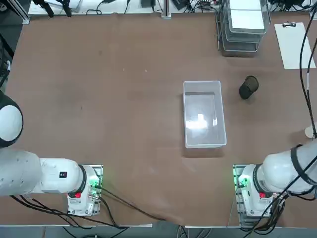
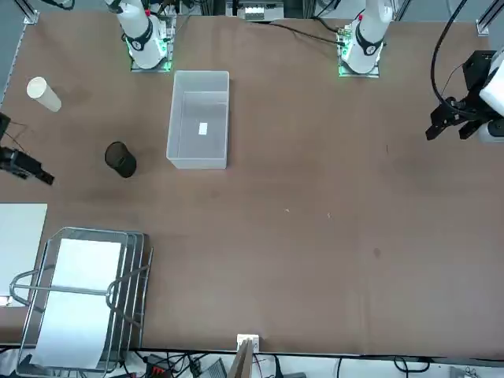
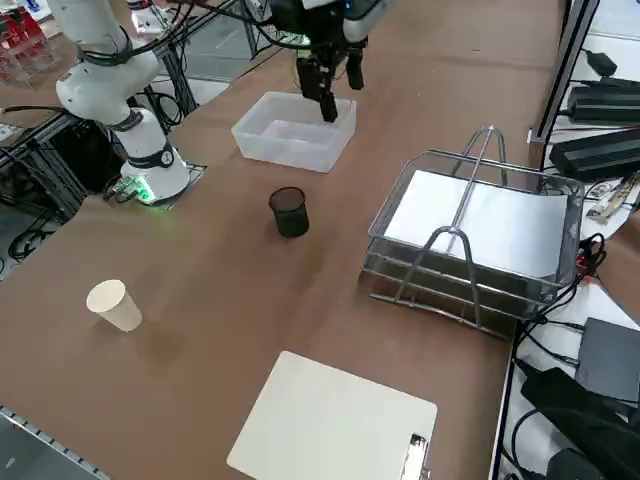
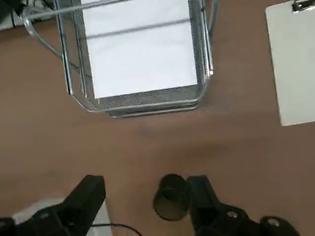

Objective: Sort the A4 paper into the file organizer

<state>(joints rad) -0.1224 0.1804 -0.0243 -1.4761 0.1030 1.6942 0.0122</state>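
One sheet, A4 paper (image 3: 490,225), lies already flat in top tier of file organizer (image 3: 400,268). I judge sorting done. Right gripper (image 3: 328,82) empty, fingers spread wide, hanging high to the side of clear bin (image 3: 262,143), well apart from organizer. Nothing left, I think.

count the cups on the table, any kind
2. A black mesh cup stands between the clear bin and the file organizer. A paper cup stands near the table edge, by the clipboard. None seems hidden.
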